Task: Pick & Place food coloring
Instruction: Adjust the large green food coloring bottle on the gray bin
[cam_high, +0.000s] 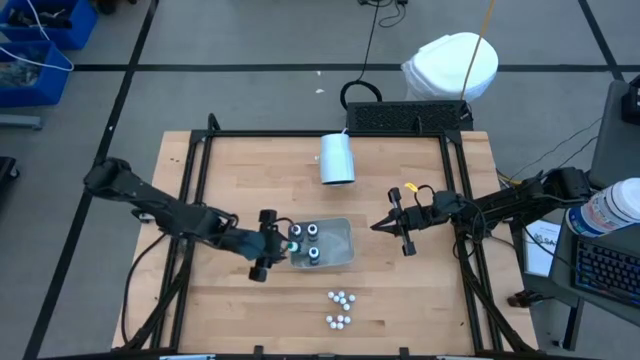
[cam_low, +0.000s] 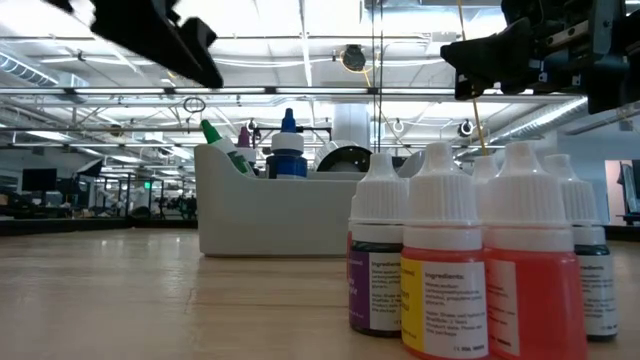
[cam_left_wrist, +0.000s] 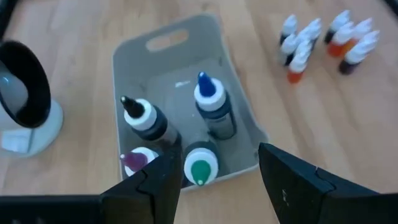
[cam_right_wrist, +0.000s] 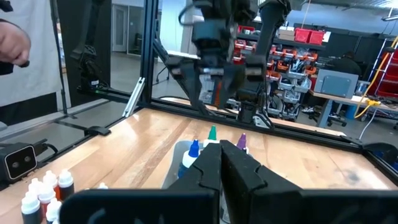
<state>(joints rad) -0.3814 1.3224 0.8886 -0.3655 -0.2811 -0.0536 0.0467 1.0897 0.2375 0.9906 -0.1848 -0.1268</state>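
We are hovering our left gripper (cam_left_wrist: 214, 180), fingers apart, over four bottles (cam_left_wrist: 206, 113) in the grey tray (cam_left_wrist: 180, 59), while small bottles (cam_high: 339, 308) near the table's front edge are waiting and our right gripper (cam_high: 380, 225) is idling, fingers together.

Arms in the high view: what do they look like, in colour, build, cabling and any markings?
Both arms are black and slender, built of jointed links. The left arm has a teal spot near its tool. The right arm carries a small yellow tag by its tool. Dark cables trail from both bases. Each tool ends in two black angular fingers.
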